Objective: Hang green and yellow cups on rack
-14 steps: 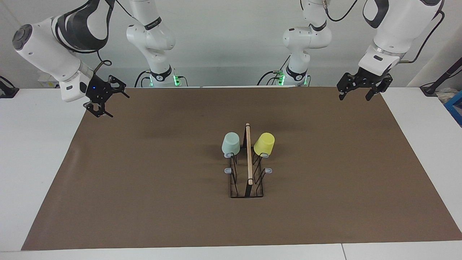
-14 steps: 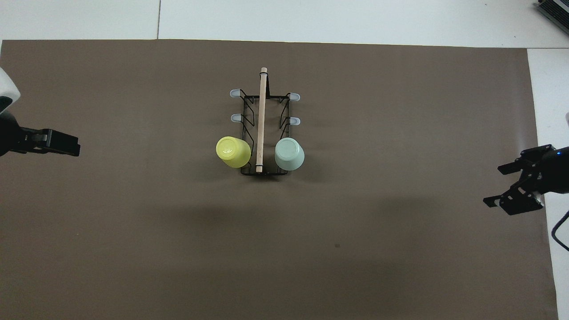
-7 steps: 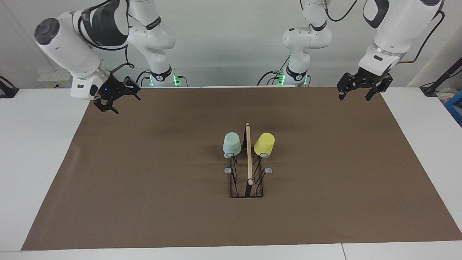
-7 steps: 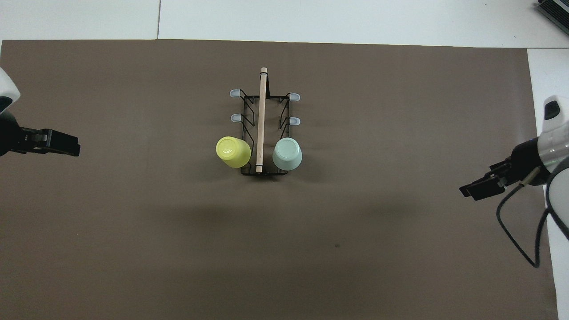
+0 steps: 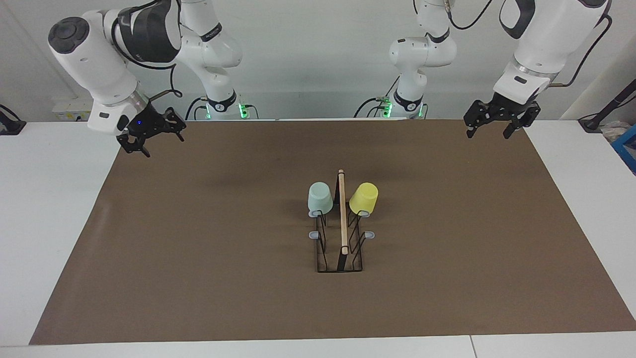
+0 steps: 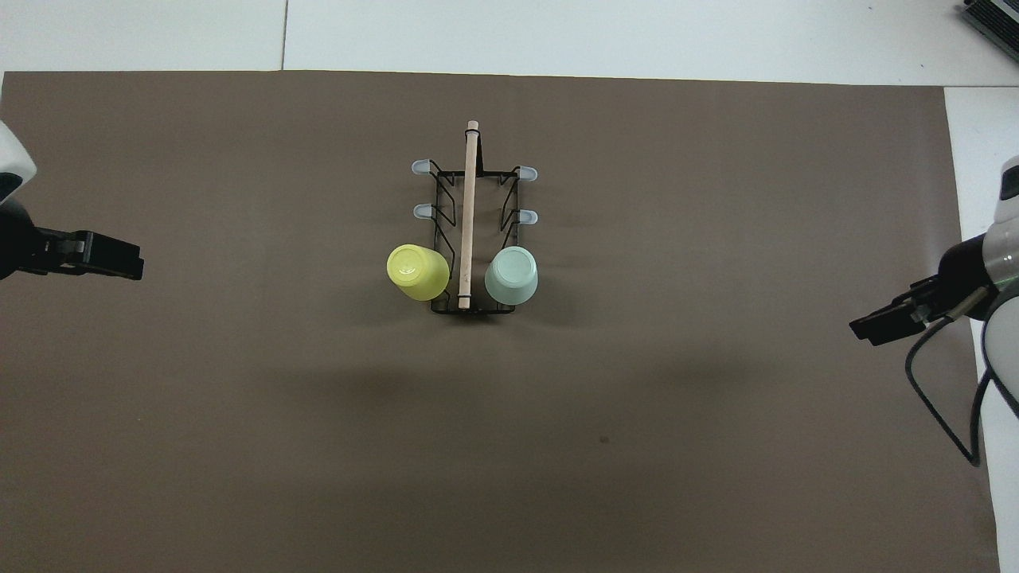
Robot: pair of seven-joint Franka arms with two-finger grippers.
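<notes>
The black wire rack [image 5: 343, 219] with its wooden bar stands in the middle of the brown mat; it also shows in the overhead view [image 6: 469, 199]. The mint green cup [image 5: 319, 197] hangs upside down on a prong at the rack's end nearest the robots, on the right arm's side. The yellow cup [image 5: 363, 198] hangs upside down, tilted, on the matching prong on the left arm's side. Both show from above: green cup [image 6: 511, 275], yellow cup [image 6: 416, 271]. My right gripper [image 5: 164, 145] is open and empty over the mat's corner at its own end. My left gripper [image 5: 488, 134] is open and empty, waiting over the mat's corner at the left arm's end.
Several grey-tipped prongs [image 6: 525, 216] farther from the robots carry nothing. The brown mat [image 5: 198, 258] covers most of the white table [image 5: 49, 209]. A black cable [image 6: 931, 414] loops off the right arm.
My right gripper has drawn back toward its own end of the table and turned. The green cup has settled slightly closer to the wooden bar. The left arm has not moved.
</notes>
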